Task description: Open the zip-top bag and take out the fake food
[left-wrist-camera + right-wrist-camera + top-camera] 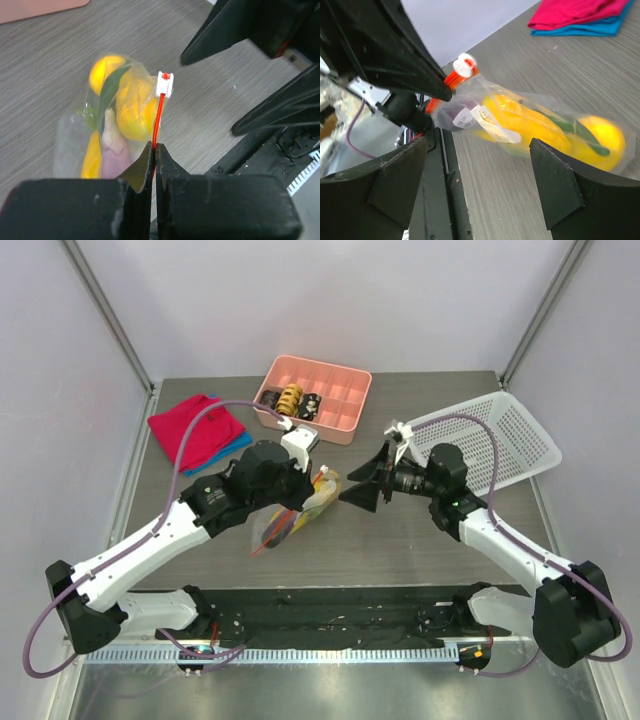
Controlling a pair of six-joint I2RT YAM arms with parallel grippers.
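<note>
The left gripper (154,148) was clamped on the bag's (115,125) red zipper strip (159,117), mid-table (420,535) between the arms. The bag's long axis ran diagonally, the zipper's white clip at the farther end. The right gripper (477,145) gaped wide beside it.

The clear zip-top bag (70,142) is edged in orange-red; yellow, green and purple fake food (132,107) is seen inside. The bench (50,55) is grained grey.

1. One zip-top bag (75,145); the fake food (132,112) inside is too bunched to count.
2. Two pincers: left pincer (154,146), right pincer (477,142).
3. Two folded cloths: red cloth (190,428), blue cloth (241,443).
4. One pink tray (342,431).
5. One white basket (520,440).
6. One table (400,540).
</note>
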